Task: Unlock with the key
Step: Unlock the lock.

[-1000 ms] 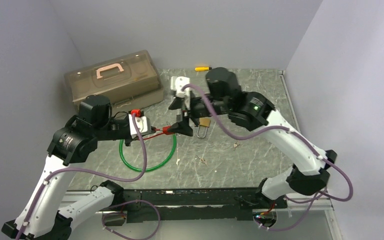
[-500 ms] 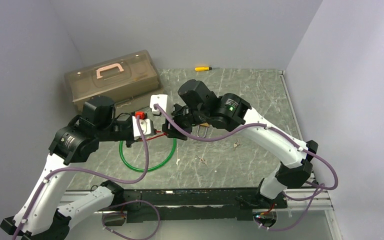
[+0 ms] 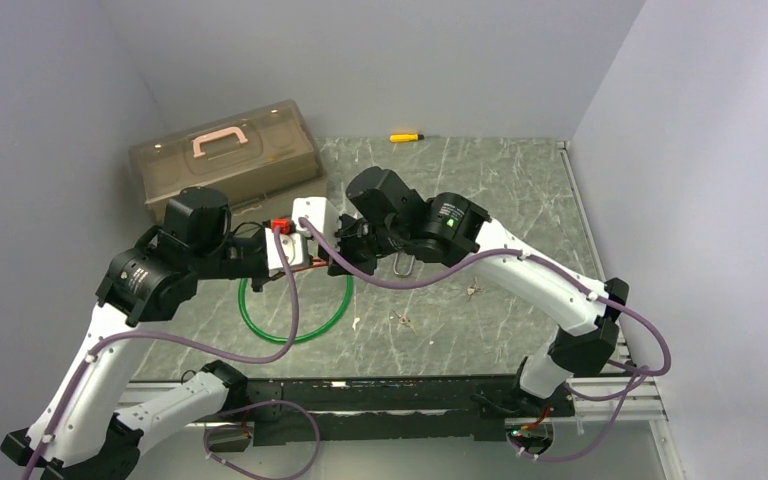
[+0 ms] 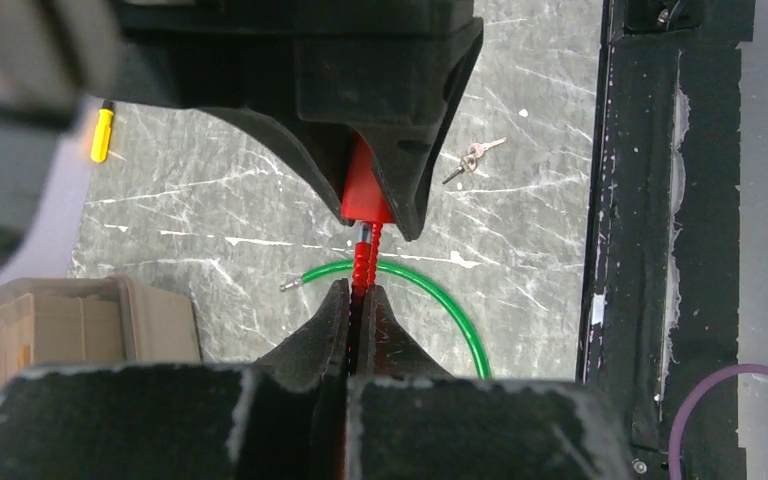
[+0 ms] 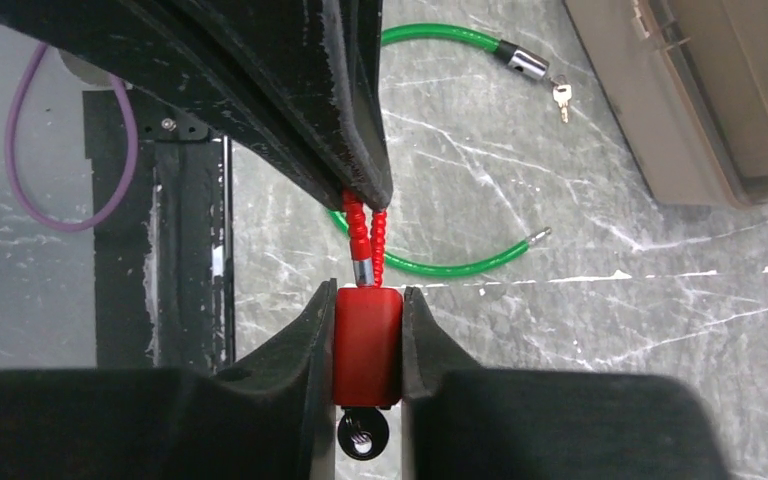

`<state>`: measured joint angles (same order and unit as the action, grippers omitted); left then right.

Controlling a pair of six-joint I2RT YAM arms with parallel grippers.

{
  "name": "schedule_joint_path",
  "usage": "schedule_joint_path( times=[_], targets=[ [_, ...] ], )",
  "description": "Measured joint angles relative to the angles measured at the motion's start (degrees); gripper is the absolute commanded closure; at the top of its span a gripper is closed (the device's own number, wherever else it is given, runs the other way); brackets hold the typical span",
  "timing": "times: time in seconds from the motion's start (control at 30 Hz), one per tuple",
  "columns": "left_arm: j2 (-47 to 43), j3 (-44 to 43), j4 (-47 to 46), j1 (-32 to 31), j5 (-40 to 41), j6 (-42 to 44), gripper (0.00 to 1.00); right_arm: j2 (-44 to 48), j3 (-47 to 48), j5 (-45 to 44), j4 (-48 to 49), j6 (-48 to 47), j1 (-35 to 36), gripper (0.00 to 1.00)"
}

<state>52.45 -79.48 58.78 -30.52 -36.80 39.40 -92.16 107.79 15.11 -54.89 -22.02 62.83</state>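
The right gripper [image 5: 367, 300] had its fingers [image 5: 305, 345] clamped on the flanks of the red lock body [image 5: 367, 350], and the left gripper [image 4: 357, 295] was pinched shut on the red cable [image 4: 362, 262] just beyond it — likely so one side steadied the lock while the key [image 5: 363, 437] got turned. The lock hung between them, over the green cable [image 5: 440, 268] left of centre — a small red block, ribbed loop at one end, dark-headed key seated in the other.

tan toolbox [image 3: 225, 160] back left | green cable [image 5: 442, 35] looped nearby | yellow screwdriver [image 3: 405, 137] at far edge | loose keys [image 4: 472, 160] lying flat
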Motion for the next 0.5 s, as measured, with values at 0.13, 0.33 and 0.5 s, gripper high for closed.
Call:
schedule_joint_path(
  times=[0.13, 0.33, 0.5],
  targets=[
    [0.76, -1.6, 2.05, -0.24, 0.66, 0.68, 1.0, 3.45, -7.08, 0.63, 7.3, 0.9, -0.5, 1.0],
    [2.19, -2.95, 0.72, -2.58, -1.07, 0.72, 1.0, 15.26, -26.91, 11.15, 28.76, 6.12, -5.25, 1.0],
    [3.13, -3.1, -0.11, -5.03, -0.44, 1.97, 1.0, 19.04, -37.03, 19.78, 43.45, 14.14, -9.42, 1.0]
  ],
)
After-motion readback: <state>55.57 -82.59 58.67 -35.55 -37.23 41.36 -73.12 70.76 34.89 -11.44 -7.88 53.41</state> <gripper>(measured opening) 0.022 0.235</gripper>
